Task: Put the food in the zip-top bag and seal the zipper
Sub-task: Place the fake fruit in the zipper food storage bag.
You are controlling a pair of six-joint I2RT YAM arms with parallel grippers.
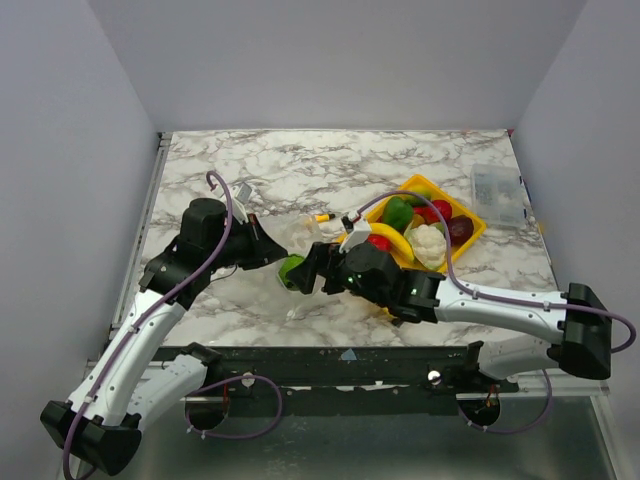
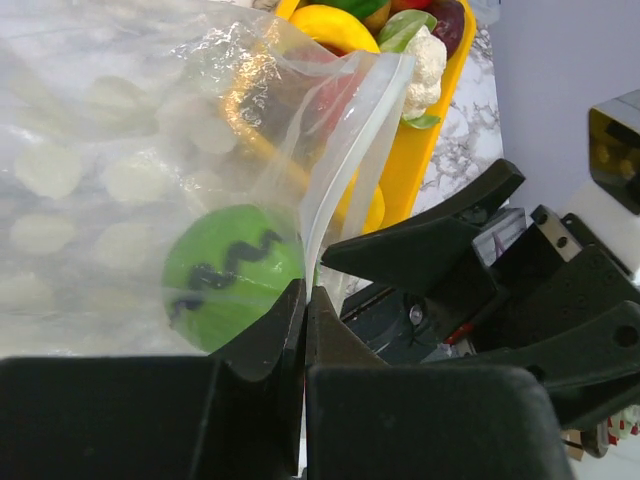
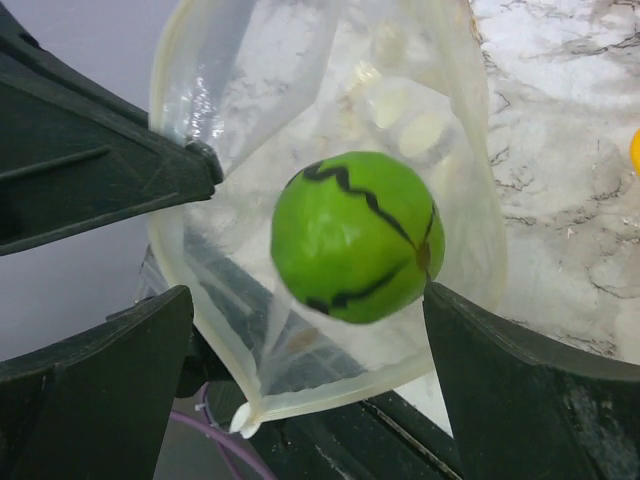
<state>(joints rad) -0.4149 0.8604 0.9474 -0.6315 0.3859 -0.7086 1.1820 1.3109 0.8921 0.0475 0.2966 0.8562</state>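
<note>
The clear dotted zip-top bag (image 1: 288, 238) hangs open between the arms. My left gripper (image 2: 306, 300) is shut on its mouth edge (image 2: 350, 140). A green ball with black zigzag lines (image 3: 355, 235) sits inside the bag's mouth (image 3: 400, 370), and shows through the plastic in the left wrist view (image 2: 230, 275). My right gripper (image 3: 310, 340) is open, its fingers (image 3: 520, 390) on either side of the mouth and just short of the ball. More food lies in the yellow tray (image 1: 432, 184): banana (image 2: 330, 25), cauliflower (image 2: 428, 60), red and green peppers, dark purple pieces.
A small rigid clear box (image 1: 497, 192) stands at the back right of the marble table. A small yellow stick (image 1: 322, 217) lies behind the bag. The tray sits close to the right arm's wrist. The table's front edge runs well in front of both grippers.
</note>
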